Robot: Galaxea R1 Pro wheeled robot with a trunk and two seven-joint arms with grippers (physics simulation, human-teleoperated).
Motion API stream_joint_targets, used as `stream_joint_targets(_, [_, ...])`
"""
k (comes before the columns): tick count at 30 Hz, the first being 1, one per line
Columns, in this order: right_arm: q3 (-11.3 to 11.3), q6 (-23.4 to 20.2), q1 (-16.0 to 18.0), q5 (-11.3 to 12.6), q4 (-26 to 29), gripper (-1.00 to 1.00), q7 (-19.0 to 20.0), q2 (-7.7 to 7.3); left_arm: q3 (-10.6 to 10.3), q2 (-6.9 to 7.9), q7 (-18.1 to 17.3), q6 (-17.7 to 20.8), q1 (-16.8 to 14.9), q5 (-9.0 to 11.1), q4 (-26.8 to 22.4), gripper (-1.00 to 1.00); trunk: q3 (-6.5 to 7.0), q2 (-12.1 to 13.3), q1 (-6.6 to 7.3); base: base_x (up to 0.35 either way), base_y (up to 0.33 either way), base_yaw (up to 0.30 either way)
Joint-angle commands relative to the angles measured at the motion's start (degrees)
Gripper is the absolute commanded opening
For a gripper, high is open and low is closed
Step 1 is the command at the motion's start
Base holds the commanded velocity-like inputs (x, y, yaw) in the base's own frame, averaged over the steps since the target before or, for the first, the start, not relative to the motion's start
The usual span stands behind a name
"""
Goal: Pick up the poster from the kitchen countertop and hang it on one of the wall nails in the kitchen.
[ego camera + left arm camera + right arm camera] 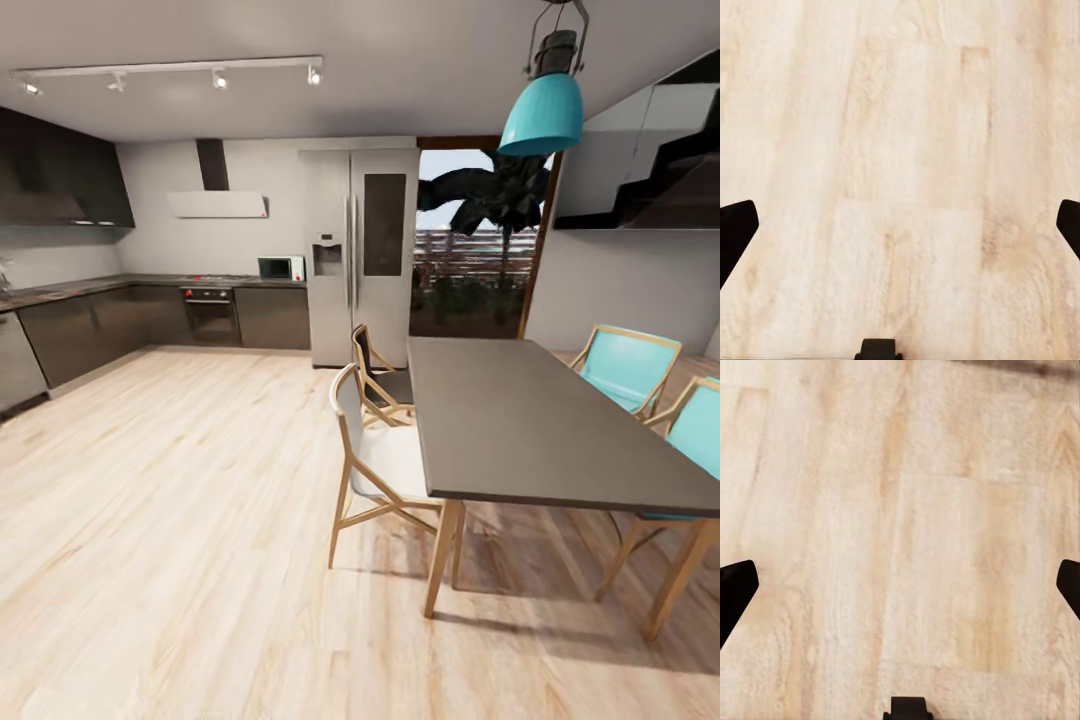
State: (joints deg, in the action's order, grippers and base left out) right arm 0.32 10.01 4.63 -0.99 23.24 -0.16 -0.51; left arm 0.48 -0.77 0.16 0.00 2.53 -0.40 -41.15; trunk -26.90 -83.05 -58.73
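Two grippers hang over bare wooden floor (900, 150), each pointing straight down at pale planks. On the left gripper (900, 225) the dark fingertips (735, 232) sit at opposite edges of its wrist view, so the jaws stand wide apart with nothing between them; the right gripper (900, 585) looks the same, jaws spread and empty. From the head camera, a kitchen countertop (90, 287) runs along the far wall and round the corner, over grey cabinets (80, 335), with an oven (210, 315), a small microwave (281, 267) and a tall fridge (360, 255) beside it. Nearer stands a dark dining table (520, 420) with chairs (375, 450) around it (this is not the counter the task means). No poster can be made out on the counter from here, and no nail on the pale wall (165, 215); both lie well beyond the jaws, too far or too small to tell. Judging from the task alone, a thin framed poster should be light, stiff and flat, smooth at the face and easily scuffed, so the jaws would best close across the frame's edge, not its front.
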Motion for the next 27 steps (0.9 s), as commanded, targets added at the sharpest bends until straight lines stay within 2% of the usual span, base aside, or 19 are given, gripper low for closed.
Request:
stream_joint_targets(1, [0.03, 0.16, 0.03, -0.09, -0.03, 1.0, -0.02, -0.01, 0.05, -0.02, 0.02, 0.0, 0.02, -0.04, -0.07, 1.0, -0.05, -0.03, 0.0, 0.0, 0.0, 0.294])
stream_joint_targets(27, [0.06, 0.07, 0.01, -0.15, -0.07, 1.0, 0.01, -0.03, 0.05, -0.01, 0.07, 0.0, 0.02, -0.02, 0.16, 1.0, -0.09, -0.03, 0.0, 0.01, 0.0, 0.287])
